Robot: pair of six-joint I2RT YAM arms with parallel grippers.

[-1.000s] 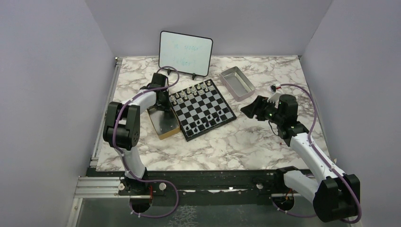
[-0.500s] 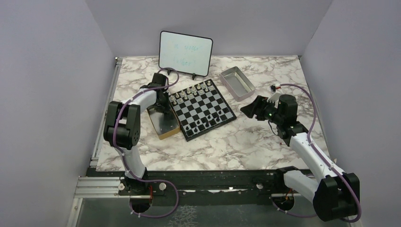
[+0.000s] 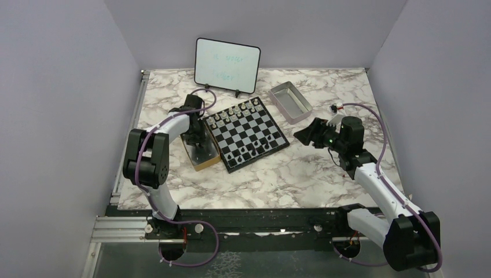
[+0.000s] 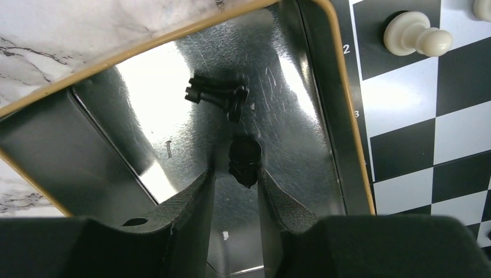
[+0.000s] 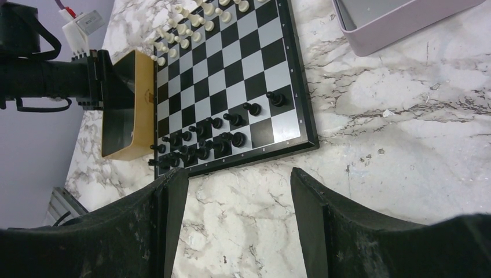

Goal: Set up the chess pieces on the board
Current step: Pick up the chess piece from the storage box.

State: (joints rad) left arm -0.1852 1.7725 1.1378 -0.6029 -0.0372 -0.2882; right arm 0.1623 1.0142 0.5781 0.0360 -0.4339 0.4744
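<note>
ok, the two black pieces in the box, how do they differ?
The farther piece lies on its side, clear of the left gripper. The nearer piece shows end-on, right between its jaws. The farther one shows base and stem; the nearer only a rounded end. Both are black, inside the box.

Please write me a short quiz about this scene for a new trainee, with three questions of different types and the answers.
1. True or false: the right fingers hold a black piece.
2. How many black pieces are inside the tan-rimmed box, seen from the left wrist?
3. The left fingers are: A) raised high in the air; B) down inside the box, either side of a black piece; C) out of every view.
Key: 1 false; 2 two; 3 B.
</note>
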